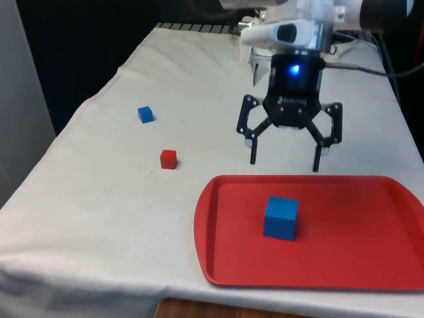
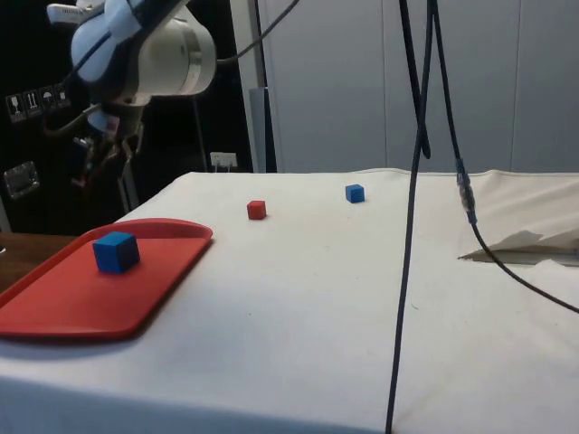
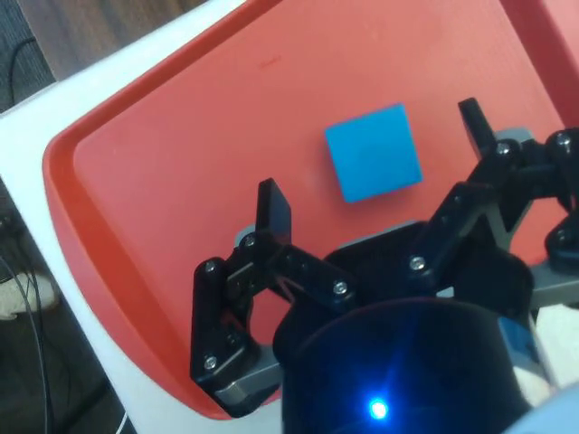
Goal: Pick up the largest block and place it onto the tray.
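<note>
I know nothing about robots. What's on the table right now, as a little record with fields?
tray: red tray, near table edge
large blue block: large blue block resting on the tray, upright
small blue block: small blue block on the cloth
red block: red block on the cloth, apart from the tray
gripper: gripper open, holding nothing, above the tray

The tray (image 1: 371, 265) looks like smooth red plastic with a slight sheen along its raised rim. The big blue block (image 1: 281, 217) on it has a flat matt face, as do the small blue block (image 1: 146, 114) and the red block (image 1: 168, 159). The cloth (image 1: 99, 218) is white, matt fabric, softly creased. The gripper (image 1: 285, 154) is matt black, with small bright metal screws.
</note>
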